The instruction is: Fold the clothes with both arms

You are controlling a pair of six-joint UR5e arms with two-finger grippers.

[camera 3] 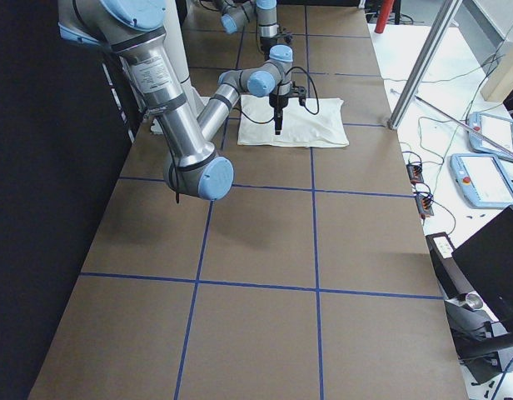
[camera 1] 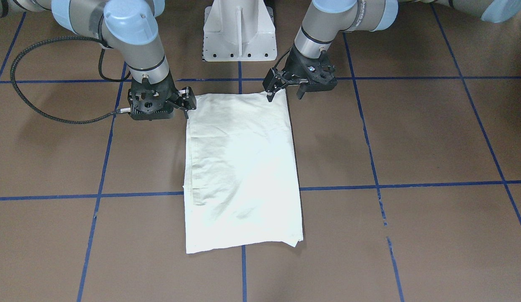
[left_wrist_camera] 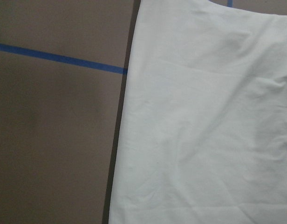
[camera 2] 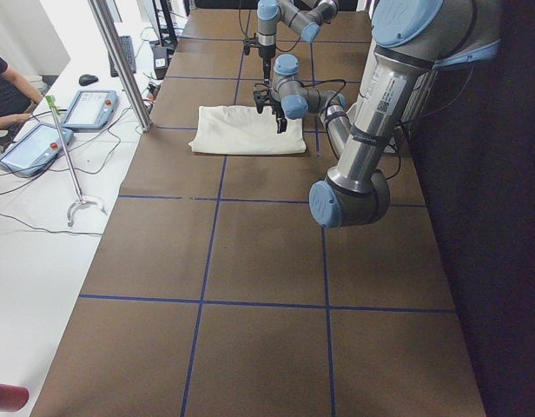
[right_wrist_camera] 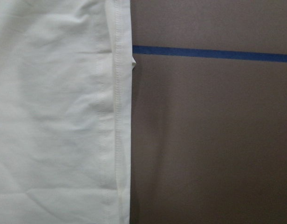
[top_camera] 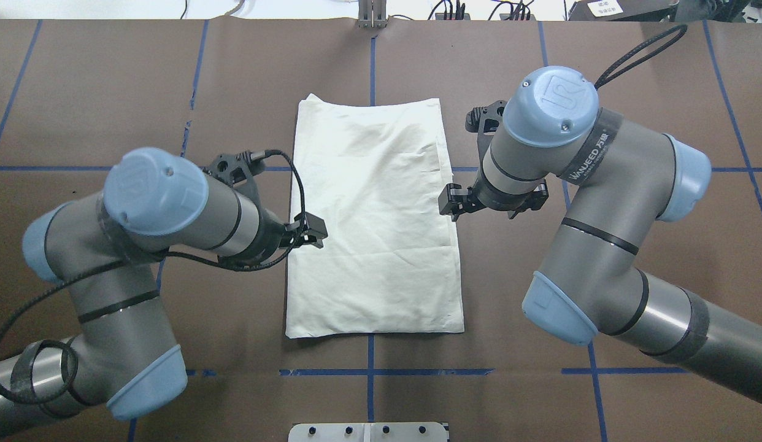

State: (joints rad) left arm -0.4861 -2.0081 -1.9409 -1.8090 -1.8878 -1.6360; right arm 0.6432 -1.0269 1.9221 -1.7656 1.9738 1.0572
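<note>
Left pincer (camera 1: 285, 96): fingers apart and pointing down, nothing between them. You see it hanging above the long edge of the shirt (camera 1: 241, 167) on the robot's left.

Right pincer (camera 1: 186, 105): above the opposite long edge. Its fingers are apart.

Shirt: 1 item, cream-white, folded to a long rectangle, plain side up. It lies flat on the worktop (camera 1: 411, 138) between the 2 pincers, 1 short end towards the pedestal (camera 1: 239, 31). Your right wrist view shows a stitched hem (right_wrist_camera: 118, 116) running down its edge. A few soft creases cross the cloth.

Worktop: brown, marked in squares with blue tape (camera 1: 411, 184); lines pass under the shirt.

Cable (camera 1: 17, 79): black, braided, looped over the worktop near the right pincer.
</note>
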